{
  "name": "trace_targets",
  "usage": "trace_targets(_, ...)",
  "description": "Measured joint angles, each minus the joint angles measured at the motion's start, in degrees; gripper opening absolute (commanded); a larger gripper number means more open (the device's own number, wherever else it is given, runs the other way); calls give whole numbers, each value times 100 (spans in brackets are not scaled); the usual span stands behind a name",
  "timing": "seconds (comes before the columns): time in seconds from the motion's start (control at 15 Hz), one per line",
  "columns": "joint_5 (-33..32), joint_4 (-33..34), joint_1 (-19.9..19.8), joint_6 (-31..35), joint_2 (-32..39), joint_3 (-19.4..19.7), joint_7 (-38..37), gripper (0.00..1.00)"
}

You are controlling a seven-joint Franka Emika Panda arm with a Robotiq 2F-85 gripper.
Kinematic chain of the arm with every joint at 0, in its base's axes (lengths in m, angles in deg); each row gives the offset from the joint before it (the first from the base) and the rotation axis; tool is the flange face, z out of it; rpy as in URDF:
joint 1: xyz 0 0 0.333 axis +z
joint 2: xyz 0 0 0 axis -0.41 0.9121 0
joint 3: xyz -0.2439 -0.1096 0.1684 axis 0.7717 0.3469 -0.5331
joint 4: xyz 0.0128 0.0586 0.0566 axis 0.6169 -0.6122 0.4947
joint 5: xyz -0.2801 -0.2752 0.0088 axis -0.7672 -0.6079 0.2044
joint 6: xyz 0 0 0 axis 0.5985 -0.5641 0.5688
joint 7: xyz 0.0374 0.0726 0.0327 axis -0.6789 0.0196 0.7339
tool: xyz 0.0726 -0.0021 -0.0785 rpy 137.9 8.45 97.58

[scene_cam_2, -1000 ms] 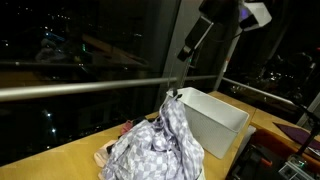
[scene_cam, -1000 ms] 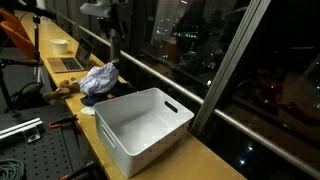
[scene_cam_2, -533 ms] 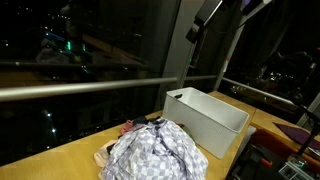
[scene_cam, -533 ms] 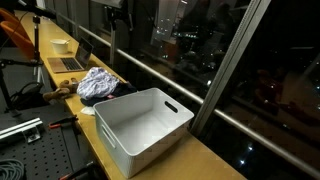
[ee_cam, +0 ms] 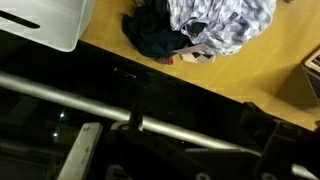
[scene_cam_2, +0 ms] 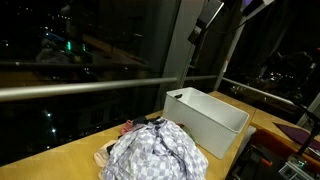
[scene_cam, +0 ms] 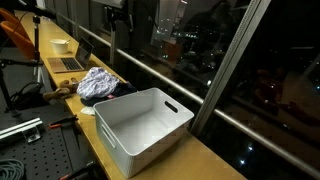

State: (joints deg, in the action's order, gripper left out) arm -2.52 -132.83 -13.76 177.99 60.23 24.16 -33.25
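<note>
A grey-and-white checkered cloth (scene_cam: 97, 82) lies heaped on the wooden counter (scene_cam: 200, 155), with a dark garment (ee_cam: 155, 38) tucked against it. Beside the heap stands a white plastic bin (scene_cam: 145, 125), and nothing shows inside it. My gripper (scene_cam: 120, 17) hangs high above the heap near the window, well clear of the cloth, open and holding nothing. In the wrist view the checkered cloth (ee_cam: 222, 20) and a corner of the bin (ee_cam: 45, 20) sit far below, and my dark fingers (ee_cam: 272, 140) stand wide apart. In an exterior view the gripper (scene_cam_2: 206, 20) is at the top edge.
A metal handrail (ee_cam: 150, 125) runs along the dark window just behind the counter. Farther down the counter are a laptop (scene_cam: 68, 63) and a bowl (scene_cam: 60, 45). A perforated metal table (scene_cam: 40, 150) with cables stands on the room side.
The gripper has risen towards the top of the views. The checkered cloth, drawn up into a peak beneath it a second ago, has dropped back into a flat heap.
</note>
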Motion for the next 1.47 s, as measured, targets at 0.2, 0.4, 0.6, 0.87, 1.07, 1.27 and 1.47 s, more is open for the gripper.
trace_targets(0.2,0,0,-1,0,1,0,0,100)
trace_targets(0.4,0,0,0,0,2,0,0,100)
trace_targets(0.6,0,0,0,0,2,0,0,100)
trace_targets(0.87,-52,-26,1,0,36,0,-55,100)
trace_targets(1.07,-183,-205,31,46,87,-5,-199,100)
trace_targets(1.27,-438,-449,136,289,263,-54,-531,100)
trace_targets(1.47,-878,-524,352,576,574,-106,-1010,100)
